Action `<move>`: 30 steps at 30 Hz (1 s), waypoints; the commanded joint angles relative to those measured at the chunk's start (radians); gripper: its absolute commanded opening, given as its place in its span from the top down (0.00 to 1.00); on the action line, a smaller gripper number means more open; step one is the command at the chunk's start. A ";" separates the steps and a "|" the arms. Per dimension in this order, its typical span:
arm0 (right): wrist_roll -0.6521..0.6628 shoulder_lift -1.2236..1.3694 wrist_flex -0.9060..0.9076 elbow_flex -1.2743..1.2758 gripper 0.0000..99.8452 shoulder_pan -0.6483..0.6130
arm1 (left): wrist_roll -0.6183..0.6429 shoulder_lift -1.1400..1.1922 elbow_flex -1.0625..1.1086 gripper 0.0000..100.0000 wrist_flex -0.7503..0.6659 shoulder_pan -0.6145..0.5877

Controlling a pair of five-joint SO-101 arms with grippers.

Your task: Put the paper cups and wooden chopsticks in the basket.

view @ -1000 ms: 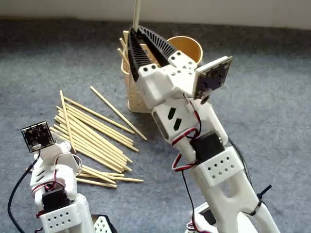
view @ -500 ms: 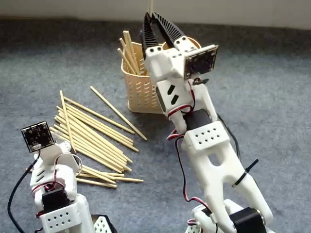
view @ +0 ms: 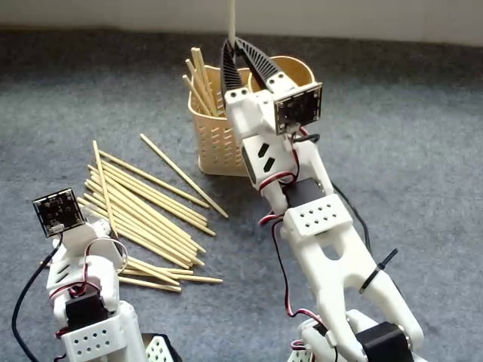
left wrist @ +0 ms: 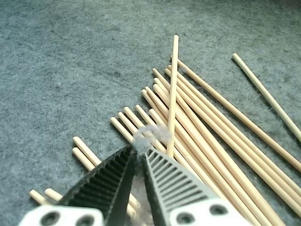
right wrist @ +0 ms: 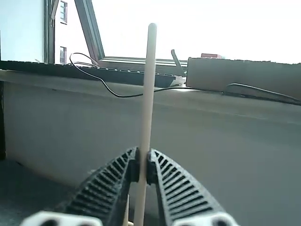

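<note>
1. Compared with a second ago, the right arm is seen raised more upright. The right tool (view: 235,51) is shifted from over the basket (view: 215,151) rim to above the basket's middle.
2. The left arm is unchanged across the frames. The pile of chopsticks (view: 143,211) on the bench (view: 423,166), well apart from the basket, is also unchanged.
3. The shift is judged to mean that the held chopstick (right wrist: 148,94) is now lined up for a drop into the basket. That stick's delivery is nearly done, and release is not yet made.
4. The right tool (right wrist: 142,162) is pinched on the chopstick low on its length. The jaws are nearly closed, and the stick is kept upright, sticking up above the basket.
5. A paper cup (view: 298,72) is already seated in the basket, just beside the right tool. A bundle of sticks (view: 198,79) is leaned at the basket's opposite side.
6. The left tool (left wrist: 141,150) is pressed together with nothing gripped and a tuft of fluff (left wrist: 150,134) caught at its tips. It is held over the pile, far from the basket.
7. Most chopsticks are still left on the bench, so the task is judged well short of done.
</note>
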 commanded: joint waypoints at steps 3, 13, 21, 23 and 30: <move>0.012 -0.022 -0.018 0.016 0.85 0.008 | 0.002 -0.005 0.021 0.99 0.003 0.021; 0.014 -0.068 -0.012 0.019 0.88 0.005 | 0.002 -0.005 0.021 0.99 0.003 0.021; 0.014 -0.283 0.272 0.030 0.98 -0.056 | 0.002 -0.005 0.021 0.99 0.003 0.021; 0.014 -0.326 0.341 0.030 0.98 -0.068 | 0.002 -0.005 0.021 0.99 0.003 0.021; 0.012 -0.421 0.472 0.053 0.98 -0.073 | 0.002 -0.005 0.021 0.99 0.003 0.021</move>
